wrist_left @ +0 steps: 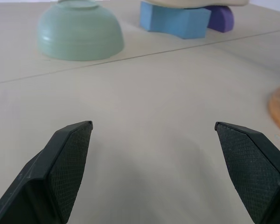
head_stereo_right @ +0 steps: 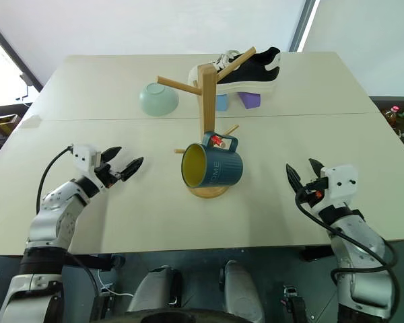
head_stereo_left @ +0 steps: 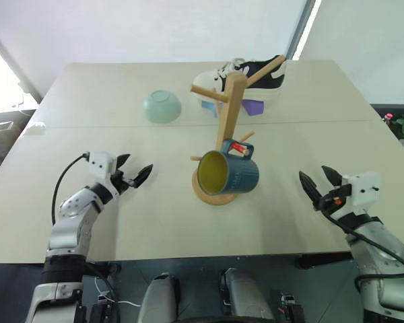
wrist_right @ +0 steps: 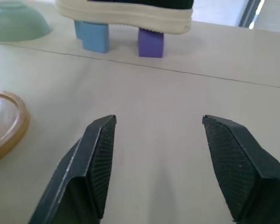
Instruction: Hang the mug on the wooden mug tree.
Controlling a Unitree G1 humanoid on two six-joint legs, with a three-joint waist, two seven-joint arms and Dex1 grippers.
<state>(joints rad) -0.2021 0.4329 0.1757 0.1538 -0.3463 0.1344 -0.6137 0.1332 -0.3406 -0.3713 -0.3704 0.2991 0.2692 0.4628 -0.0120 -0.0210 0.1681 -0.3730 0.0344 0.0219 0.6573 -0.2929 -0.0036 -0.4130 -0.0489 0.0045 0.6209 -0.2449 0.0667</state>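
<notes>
- The left gripper [head_stereo_left: 133, 177] hovers low over the table [head_stereo_left: 155, 229] at about 8 o'clock from the mug, its black fingers spread apart and empty.
- The right gripper [head_stereo_left: 318, 184] sits at about 4 o'clock from the mug, well apart from it, with its fingers partly open and holding nothing.
- Between them the mug [head_stereo_left: 227, 172] hangs by its blue handle on a low red-tipped peg of the wooden mug tree [head_stereo_left: 230, 114], its yellow-green mouth facing left and its body just above the round base.
- By my reading the hang is done and what remains is a clean retreat: both arms should stay wide of the tree, since a brush against the post or the mug could rock the base or slip the handle off the peg.
- Farther off, at 11 o'clock from the tree, a pale green bowl [head_stereo_left: 162, 106] lies upside down.
- At 12 o'clock behind the tree, a sneaker [head_stereo_left: 250, 75] rests on a blue block [wrist_right: 91, 35] and a purple block [wrist_right: 150, 42]; none of these needs touching.
</notes>
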